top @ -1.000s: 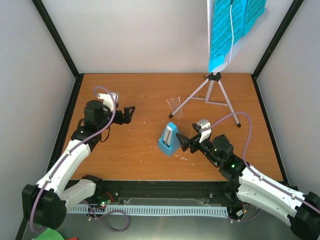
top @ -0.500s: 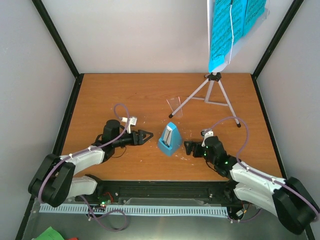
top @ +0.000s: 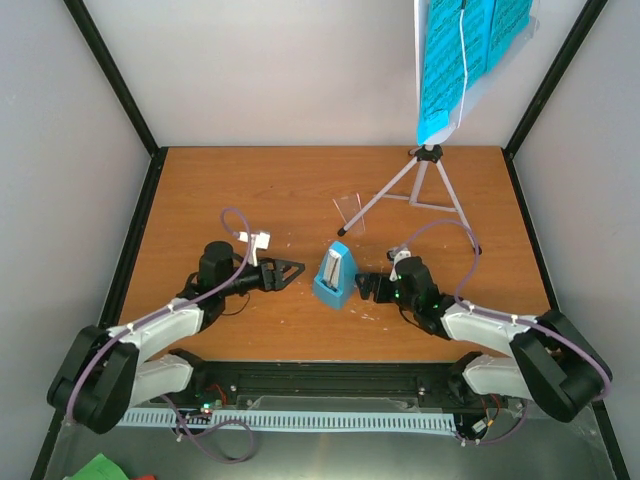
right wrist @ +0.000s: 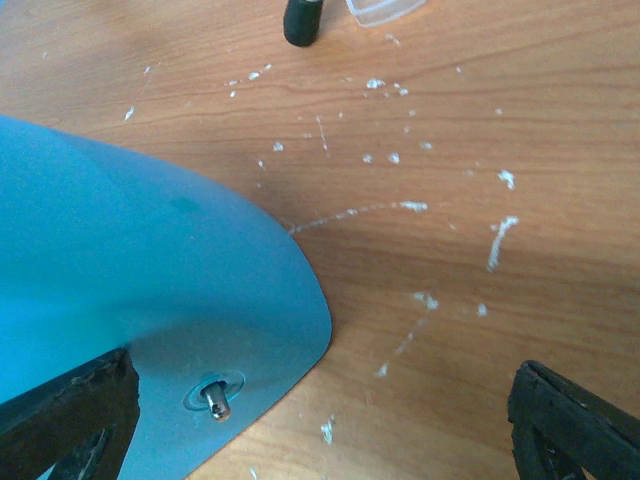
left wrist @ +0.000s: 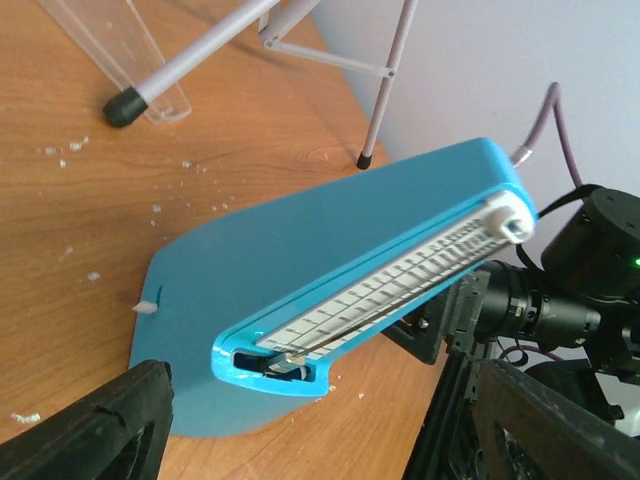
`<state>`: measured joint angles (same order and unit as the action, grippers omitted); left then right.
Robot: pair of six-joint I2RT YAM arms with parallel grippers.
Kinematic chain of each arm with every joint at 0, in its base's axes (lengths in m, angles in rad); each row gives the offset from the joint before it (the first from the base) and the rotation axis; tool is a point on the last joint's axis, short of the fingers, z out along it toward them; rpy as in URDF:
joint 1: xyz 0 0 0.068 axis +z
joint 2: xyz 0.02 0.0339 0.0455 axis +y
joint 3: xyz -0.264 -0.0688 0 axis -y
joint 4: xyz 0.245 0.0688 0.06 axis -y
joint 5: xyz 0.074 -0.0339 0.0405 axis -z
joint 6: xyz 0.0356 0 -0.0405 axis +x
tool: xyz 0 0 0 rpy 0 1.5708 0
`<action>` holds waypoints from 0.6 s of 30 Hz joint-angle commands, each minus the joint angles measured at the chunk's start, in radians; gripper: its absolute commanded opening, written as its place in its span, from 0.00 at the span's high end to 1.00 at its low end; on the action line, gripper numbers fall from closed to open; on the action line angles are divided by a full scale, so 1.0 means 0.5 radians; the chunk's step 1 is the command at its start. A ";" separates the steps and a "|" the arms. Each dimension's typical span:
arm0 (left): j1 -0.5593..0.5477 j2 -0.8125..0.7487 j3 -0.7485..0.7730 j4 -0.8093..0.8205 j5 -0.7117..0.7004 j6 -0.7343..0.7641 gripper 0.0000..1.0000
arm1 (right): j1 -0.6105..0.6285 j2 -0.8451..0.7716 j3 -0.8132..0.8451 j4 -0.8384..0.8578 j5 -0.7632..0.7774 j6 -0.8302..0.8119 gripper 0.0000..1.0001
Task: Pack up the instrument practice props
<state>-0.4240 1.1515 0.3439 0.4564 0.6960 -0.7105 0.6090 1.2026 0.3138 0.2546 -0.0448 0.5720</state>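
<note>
Both arms have dropped low and closed in, so the small light-blue pyramid metronome (top: 335, 277), upright on the brown wooden table (top: 250, 190), now sits between the left gripper (top: 297, 268) and right gripper (top: 364, 286), jaws wide, seemingly ready to grasp.

Wooden table (top: 250, 190), white-flecked | metronome (top: 335, 277): centre, toward near edge | tripod stand (top: 428, 155): far-right area | clear plastic piece (top: 350, 208): at tripod foot

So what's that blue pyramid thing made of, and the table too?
The metronome looks like smooth moulded plastic: even light-blue colour, soft sheen, rounded edges. The table looks like wood or wood-look laminate, I can't tell which: brown grain lines, white scuffs.
</note>
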 commanded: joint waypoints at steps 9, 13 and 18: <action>-0.014 -0.453 0.018 -0.413 -0.227 0.414 0.17 | -0.009 0.332 0.242 0.217 -0.187 -0.167 0.00; -0.022 -0.478 0.094 -0.558 -0.321 0.579 0.16 | -0.020 0.287 0.247 0.180 -0.107 -0.191 0.00; -0.143 -0.379 0.185 -0.483 -0.442 0.684 0.09 | -0.171 0.111 0.181 0.062 -0.107 -0.183 0.00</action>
<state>-0.4427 0.9291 0.3576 0.2161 0.5434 -0.4603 0.5777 1.3323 0.4145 0.3099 -0.1131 0.4923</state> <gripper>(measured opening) 0.889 0.998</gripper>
